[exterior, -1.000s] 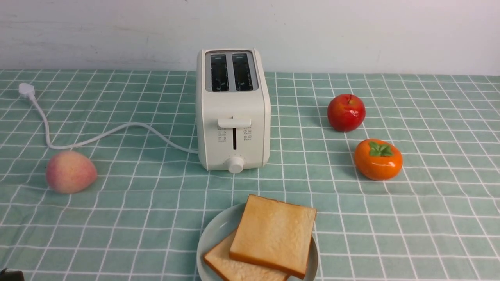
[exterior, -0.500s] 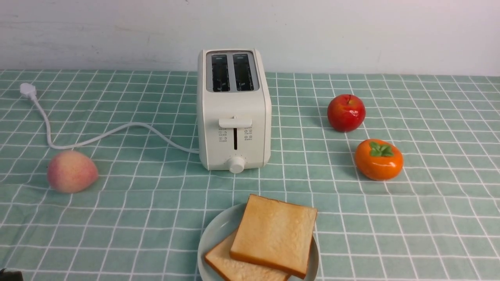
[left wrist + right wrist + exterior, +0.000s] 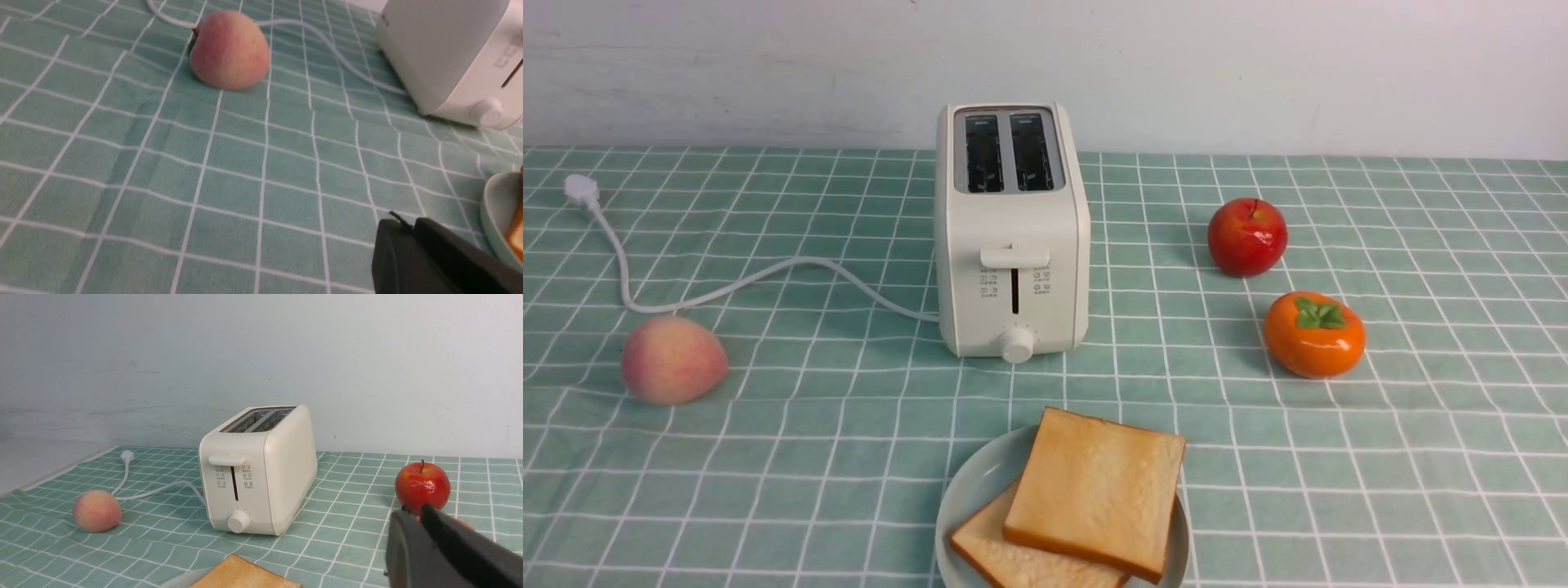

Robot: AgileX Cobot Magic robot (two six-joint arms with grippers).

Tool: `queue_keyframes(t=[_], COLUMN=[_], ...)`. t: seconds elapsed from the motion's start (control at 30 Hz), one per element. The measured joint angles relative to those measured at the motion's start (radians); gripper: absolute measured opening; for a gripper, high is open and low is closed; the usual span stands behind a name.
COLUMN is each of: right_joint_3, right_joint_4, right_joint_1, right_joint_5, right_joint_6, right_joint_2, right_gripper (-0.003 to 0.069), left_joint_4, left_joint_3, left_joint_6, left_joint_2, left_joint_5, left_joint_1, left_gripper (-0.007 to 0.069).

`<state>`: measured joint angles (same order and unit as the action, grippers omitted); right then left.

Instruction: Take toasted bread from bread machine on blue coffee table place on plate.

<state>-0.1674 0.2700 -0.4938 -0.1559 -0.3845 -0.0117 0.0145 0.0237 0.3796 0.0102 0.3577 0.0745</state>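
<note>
**A:** Start with the bench (image 3: 768, 490). Anything different?

**B:** Only its near corner on the left hand's side. A second ago a dark tip showed there in the front view. Half a second ago it was smaller, and now it's gone. Neither hand shows in that view.

**A:** The toaster (image 3: 1011, 237)?

**B:** Unmoved, well beyond both hands. The lever (image 3: 1013, 257) is up, and both slots (image 3: 1007, 153) look dark and empty.

**A:** The plate (image 3: 968, 498)?

**B:** It sits between the two hands. Its rim is just beside the left hand (image 3: 408, 230), on that hand's inner side.

**A:** And the toast (image 3: 1094, 490)?

**B:** Both slices lie on the plate, one overlapping the other. The upper one overhangs the rim on the side away from the hands. Neither slice touches a hand.

**A:** The hands themselves?

**B:** The left hand hangs low over bare bench, grasping nothing. The right hand (image 3: 416, 518) is higher, with the toast below and ahead of it, and it also grasps nothing. Only a dark edge of each shows, so I cannot tell whether either is clenched or released.

**A:** Meaning?

**B:** I judge the task done: the slots are empty, the toast is plated and the hands are drawn back. Nothing seems left but parking.
</note>
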Motion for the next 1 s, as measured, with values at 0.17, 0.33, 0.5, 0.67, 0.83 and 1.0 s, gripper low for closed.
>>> queue_keyframes(t=[0.17, 0.33, 0.5, 0.67, 0.83, 1.0], right_joint_3=[0.001, 0.001, 0.001, 0.001, 0.001, 0.001], right_joint_4=[0.0, 0.0, 0.0, 0.0, 0.0, 0.0], right_joint_1=[0.0, 0.0, 0.0, 0.0, 0.0, 0.0], right_joint_5=[-0.004, -0.004, -0.004, -0.004, -0.004, -0.004], right_joint_6=[0.0, 0.0, 0.0, 0.0, 0.0, 0.0], right_joint_2=[0.0, 0.0, 0.0, 0.0, 0.0, 0.0], right_gripper=[0.0052, 0.0057, 0.0063, 0.0072, 0.008, 0.0086], left_joint_4=[-0.004, -0.004, -0.004, -0.004, -0.004, -0.004], left_joint_3=[0.006, 0.007, 0.007, 0.007, 0.007, 0.007], left_joint_6=[0.0, 0.0, 0.0, 0.0, 0.0, 0.0], left_joint_2=[0.0, 0.0, 0.0, 0.0, 0.0, 0.0], left_joint_5=[0.027, 0.029, 0.029, 0.029, 0.03, 0.03], left_joint_1=[-0.001, -0.001, -0.001, -0.001, -0.001, -0.001], left_gripper=[0.0048, 0.0053, 0.0056, 0.0057, 0.0062, 0.0069])
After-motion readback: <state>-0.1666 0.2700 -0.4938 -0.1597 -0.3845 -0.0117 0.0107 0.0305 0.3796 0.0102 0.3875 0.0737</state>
